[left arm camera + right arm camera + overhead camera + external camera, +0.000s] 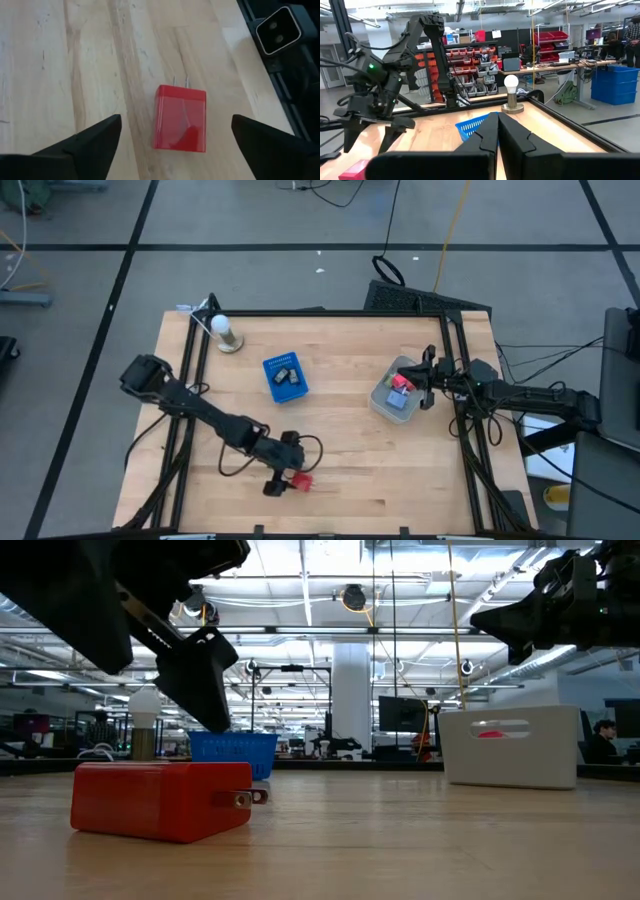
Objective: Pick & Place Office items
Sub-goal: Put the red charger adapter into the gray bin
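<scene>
Red plug block (180,118) lies on the wood beneath the released left gripper (175,137); right gripper (497,131), clenched, seemingly empty, hovers over the grey bin (385,402).

Blue tray (284,377), grey bin (386,406), light bulb (222,328), wooden table (340,460)

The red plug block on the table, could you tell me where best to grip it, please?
Grip the red plug block across its two long flat sides, coming from above; it lies flat, prongs sticking out one end. The left gripper hovers over it, jaws open either side.
</scene>
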